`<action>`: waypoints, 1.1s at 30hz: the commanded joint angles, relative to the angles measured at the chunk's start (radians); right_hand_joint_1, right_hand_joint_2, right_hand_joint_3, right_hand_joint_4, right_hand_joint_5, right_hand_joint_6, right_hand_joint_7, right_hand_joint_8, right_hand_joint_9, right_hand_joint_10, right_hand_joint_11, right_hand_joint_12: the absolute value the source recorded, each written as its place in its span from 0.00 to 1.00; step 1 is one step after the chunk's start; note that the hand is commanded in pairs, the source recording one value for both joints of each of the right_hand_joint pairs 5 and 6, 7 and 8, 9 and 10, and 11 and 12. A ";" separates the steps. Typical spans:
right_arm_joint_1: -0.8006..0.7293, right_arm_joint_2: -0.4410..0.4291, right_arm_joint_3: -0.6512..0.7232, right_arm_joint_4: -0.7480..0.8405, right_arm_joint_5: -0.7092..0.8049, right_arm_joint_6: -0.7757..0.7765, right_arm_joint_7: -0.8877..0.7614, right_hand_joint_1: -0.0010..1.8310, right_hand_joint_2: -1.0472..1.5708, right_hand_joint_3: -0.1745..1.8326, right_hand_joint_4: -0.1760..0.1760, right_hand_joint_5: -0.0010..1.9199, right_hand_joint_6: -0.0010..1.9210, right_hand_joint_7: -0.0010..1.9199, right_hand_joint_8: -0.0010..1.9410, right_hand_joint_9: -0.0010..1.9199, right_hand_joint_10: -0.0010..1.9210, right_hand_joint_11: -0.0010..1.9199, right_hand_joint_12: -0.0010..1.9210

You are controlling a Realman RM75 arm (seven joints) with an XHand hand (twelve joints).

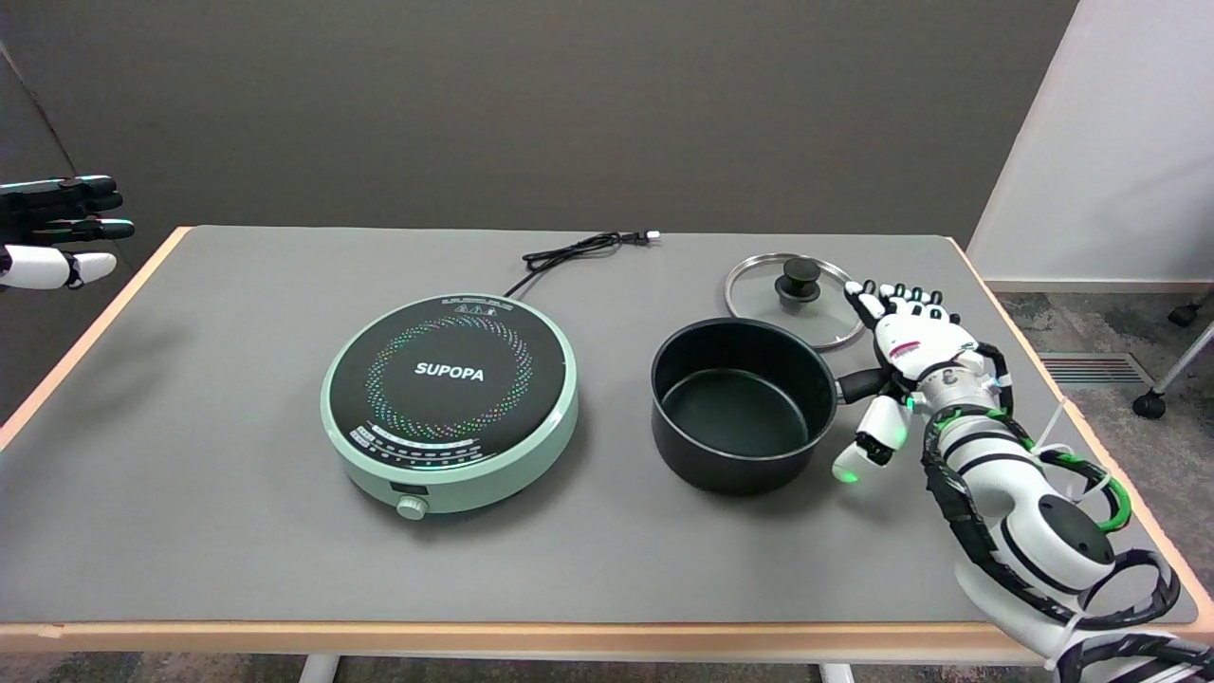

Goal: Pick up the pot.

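A black pot (740, 403) stands upright and empty on the grey table, right of centre. Its short black handle (861, 384) points right. My right hand (901, 365) is over that handle, fingers spread apart and pointing away toward the lid, thumb hanging down near the pot's right wall. The handle's outer end is hidden under the palm, so I cannot tell whether the hand touches it. No finger is closed round the handle.
A glass lid (793, 299) with a black knob lies flat just behind the pot, near my fingertips. A mint-green induction cooker (450, 398) sits left of the pot, its cord (579, 249) trailing back. The table's right edge (1043, 379) is close to my arm.
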 commanded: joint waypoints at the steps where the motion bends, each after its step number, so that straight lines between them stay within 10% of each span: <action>1: 0.029 0.039 0.013 -0.028 0.060 0.050 -0.027 0.65 0.06 0.63 1.00 0.01 0.01 0.01 0.01 0.01 0.01 0.01 0.01; 9: 0.015 0.039 -0.058 0.139 -0.065 0.026 0.073 0.65 0.08 0.59 1.00 0.01 0.01 0.01 0.01 0.01 0.01 0.01 0.01; 20: 0.025 0.060 0.026 -0.038 0.126 0.059 -0.053 0.65 0.12 0.45 0.99 0.01 0.01 0.01 0.01 0.01 0.01 0.01 0.01; 24: 0.025 0.060 0.026 -0.047 0.140 0.059 -0.053 0.67 0.07 0.67 1.00 0.02 0.02 0.02 0.02 0.02 0.02 0.02 0.02; 33: 0.022 0.062 0.017 -0.062 0.195 0.059 -0.063 0.66 0.06 0.72 1.00 0.03 0.03 0.03 0.03 0.03 0.03 0.03 0.03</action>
